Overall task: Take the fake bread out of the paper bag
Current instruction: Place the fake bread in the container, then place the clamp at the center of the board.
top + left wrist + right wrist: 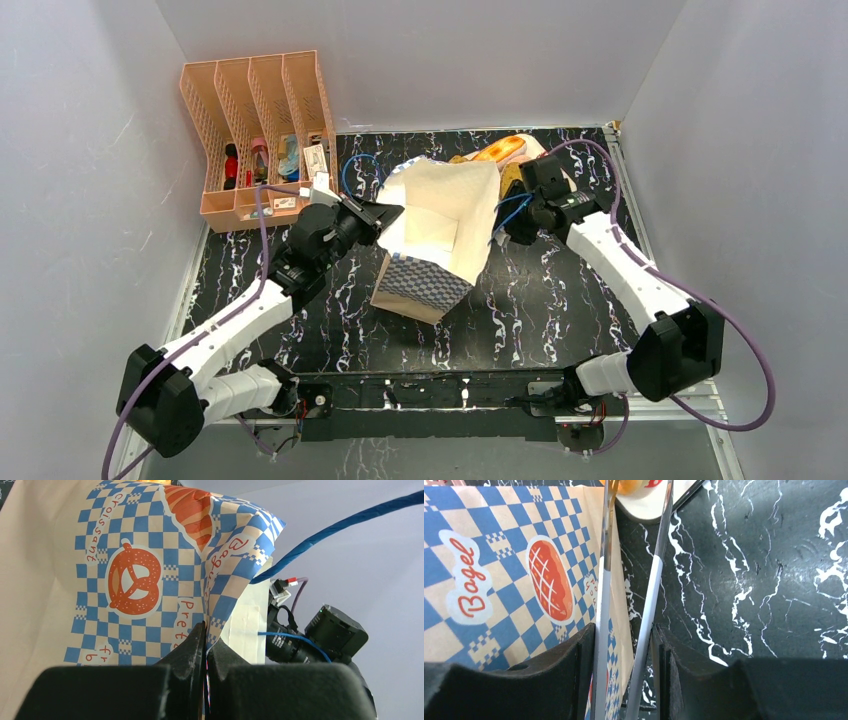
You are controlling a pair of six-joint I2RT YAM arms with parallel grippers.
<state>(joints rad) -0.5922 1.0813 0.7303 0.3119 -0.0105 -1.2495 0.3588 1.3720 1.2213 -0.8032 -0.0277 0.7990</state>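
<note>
The paper bag [440, 240] stands tilted mid-table, its white inside open to the top view. My left gripper [385, 215] is at the bag's left rim. In the left wrist view it [206, 630] is shut on the checkered edge of the bag [130, 580]. My right gripper [510, 228] is at the bag's right side. In the right wrist view it [624, 630] is closed on two thin metal strips like tongs [651, 590], beside the bag's wall [499, 570]. The orange-glazed loaf [500, 150] lies behind the bag; its edge also shows in the right wrist view [626, 485]. A yellowish bread piece shows beside the loaf.
A peach file rack [255, 130] with small items stands at the back left. The bag's blue cord handle [355, 170] loops beside the bag. The loaf rests on a white plate [649, 505]. Grey walls close in the black marbled table [560, 300] on three sides.
</note>
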